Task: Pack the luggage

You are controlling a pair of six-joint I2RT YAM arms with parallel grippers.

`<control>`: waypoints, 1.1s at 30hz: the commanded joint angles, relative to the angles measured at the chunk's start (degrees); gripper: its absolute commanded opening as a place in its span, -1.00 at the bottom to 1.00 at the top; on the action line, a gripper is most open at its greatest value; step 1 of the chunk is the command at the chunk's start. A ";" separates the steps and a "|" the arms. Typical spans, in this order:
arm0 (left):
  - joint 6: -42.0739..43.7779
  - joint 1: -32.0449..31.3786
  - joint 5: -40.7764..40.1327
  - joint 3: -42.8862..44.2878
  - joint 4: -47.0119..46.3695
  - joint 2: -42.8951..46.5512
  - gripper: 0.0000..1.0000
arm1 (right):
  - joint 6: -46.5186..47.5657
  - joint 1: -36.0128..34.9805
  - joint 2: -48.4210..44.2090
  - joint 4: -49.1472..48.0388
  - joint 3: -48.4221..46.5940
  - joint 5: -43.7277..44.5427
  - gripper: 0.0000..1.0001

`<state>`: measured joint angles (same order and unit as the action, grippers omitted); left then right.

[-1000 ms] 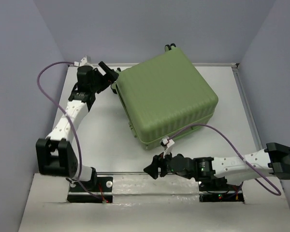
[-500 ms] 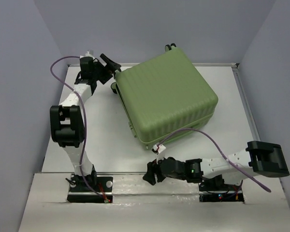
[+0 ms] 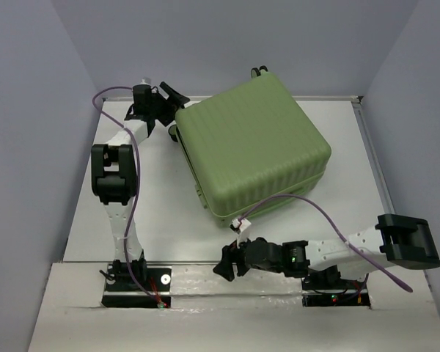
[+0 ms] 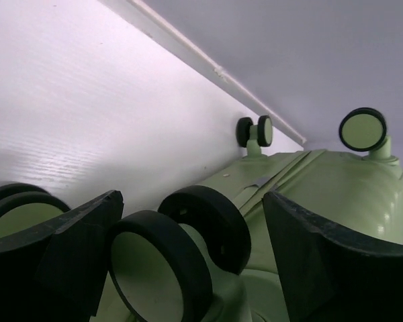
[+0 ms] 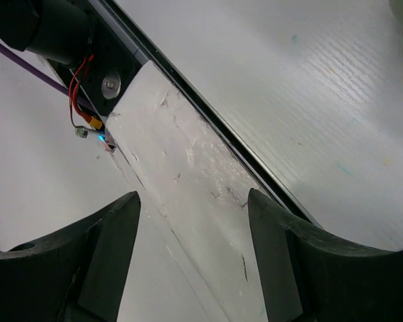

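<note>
White surface (image 3: 161, 213) is carrying the closed luggage (image 3: 253, 150) toward its far side. Left hand (image 4: 195, 251) is gaping around a wheel (image 4: 162, 268) without gripping it. Right hand (image 5: 191, 258) is hovering, fingers spread, above the near rail (image 5: 188, 168).

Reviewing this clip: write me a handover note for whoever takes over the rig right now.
Luggage: lies flat on the table, shell shut; contents and zip cannot be seen.
Left gripper: open, at its far-left corner, fingers either side of a wheel, not clamped.
Right gripper: open, empty, by the table's near edge, clear of the luggage.
Done: lid closed. Left: check the zip.
</note>
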<state>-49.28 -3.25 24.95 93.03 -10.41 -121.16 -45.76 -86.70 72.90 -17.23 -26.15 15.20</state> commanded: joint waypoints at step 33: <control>-4.43 -0.18 -0.43 7.09 -5.66 13.76 -0.89 | -4.69 -1.46 -17.26 17.84 3.38 13.26 0.84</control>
<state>-55.90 -4.40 23.46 106.45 -15.90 -108.01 -48.62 -87.79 59.35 -4.58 -23.42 23.57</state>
